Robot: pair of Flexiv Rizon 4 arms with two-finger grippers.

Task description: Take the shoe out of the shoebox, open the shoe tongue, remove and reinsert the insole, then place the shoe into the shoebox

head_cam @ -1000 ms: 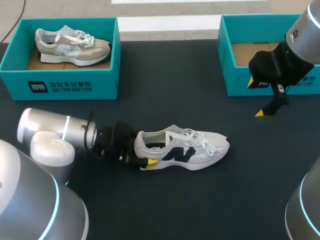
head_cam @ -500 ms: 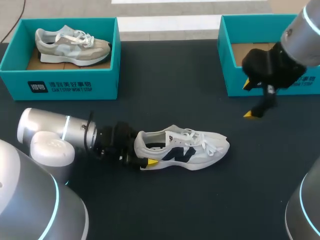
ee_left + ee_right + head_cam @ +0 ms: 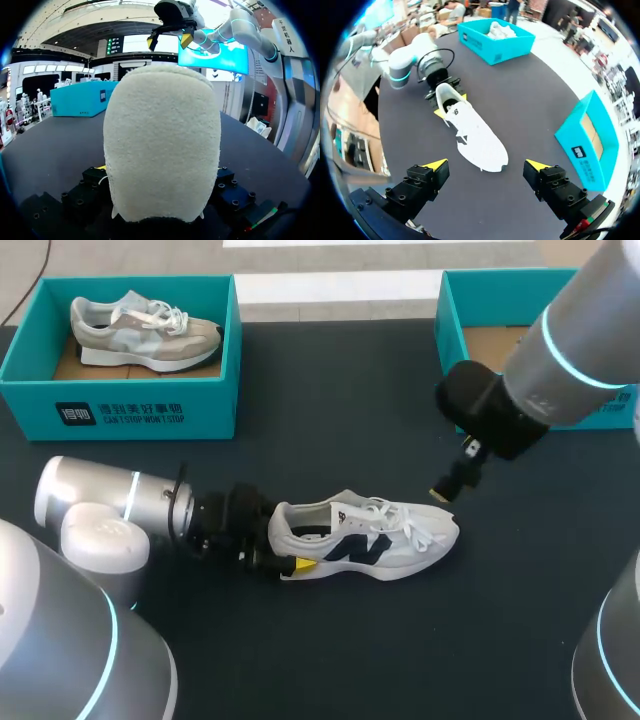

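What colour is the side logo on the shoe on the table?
Dark navy logo on a white shoe; head view shows it best.

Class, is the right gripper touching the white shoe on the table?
Apart. The right wrist view shows the right gripper open, with bare table between its fingertips and the white shoe.

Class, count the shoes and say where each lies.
2: a grey shoe in the left shoebox; a white shoe on the table. The right shoebox is partly hidden.
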